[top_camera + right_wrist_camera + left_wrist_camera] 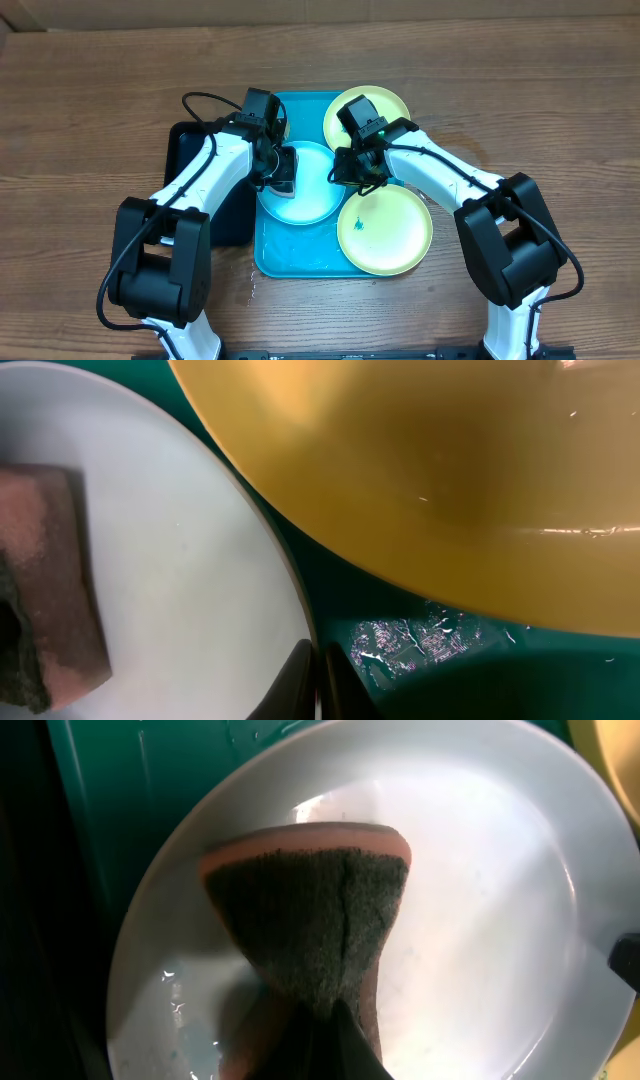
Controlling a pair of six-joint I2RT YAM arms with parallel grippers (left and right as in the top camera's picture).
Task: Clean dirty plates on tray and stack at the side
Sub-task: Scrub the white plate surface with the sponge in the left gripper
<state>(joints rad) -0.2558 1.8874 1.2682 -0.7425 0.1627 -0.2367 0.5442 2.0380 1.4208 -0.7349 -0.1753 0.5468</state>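
Observation:
The light blue plate [312, 198] lies in the middle of the turquoise tray [300, 264]. My left gripper [283, 174] is shut on a brown sponge with a dark scouring face [310, 920] and presses it onto this plate [480, 920]. My right gripper [350, 172] is shut on the plate's right rim [190, 560]; its fingers [318, 680] pinch the edge. One yellow-green plate [395, 105] lies at the tray's back right. Another [392, 238] lies at the front right, with a small teal smudge [360, 225].
A narrower black tray [190, 150] lies left of the turquoise tray, under my left arm. Water glistens on the turquoise tray floor [420, 640] between the plates. Bare wooden table [80, 120] surrounds both trays.

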